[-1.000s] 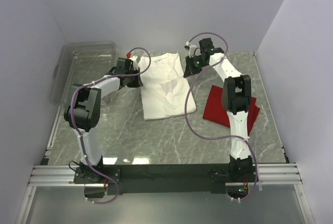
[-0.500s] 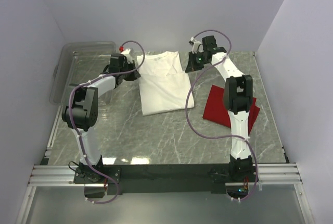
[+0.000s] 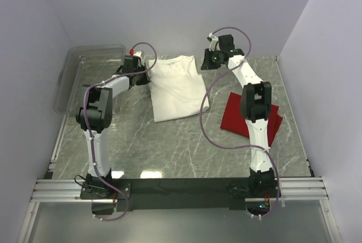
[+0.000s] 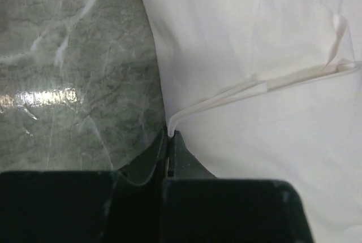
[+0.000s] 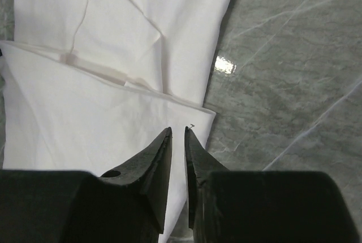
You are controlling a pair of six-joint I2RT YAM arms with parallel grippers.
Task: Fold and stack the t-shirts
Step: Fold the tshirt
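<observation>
The task is, in my judgement, somewhere in the middle. The white t-shirt (image 3: pixel 178 87) lies flat at the far middle of the tabletop (image 3: pixel 169 147) as a short, broad rectangle, with the collar at the far end. Its sides seem to be folded in, because both wrist views show layers of cloth lying one over the other. It probably needs at least one more fold across its length. The red t-shirt (image 3: pixel 232 116) lies well apart from it, on the right side of the tabletop. It is a flat, nearly square shape, so I think it is already folded, but the right arm covers part of it. The two shirts are not yet stacked, so this step is left.

The left end effector (image 4: pixel 169 138) is at the far left edge of the white t-shirt, near the clear bin (image 3: pixel 85 73). Its jaws are closed, and they pinch a thin folded edge of the white cloth between the tips.

The right end effector (image 5: pixel 178 135) is at the far right corner of the same shirt. Its jaws stand a little apart, and I see no cloth between them. The corner of the shirt lies just under and beside the tips, so this side looks released.
</observation>
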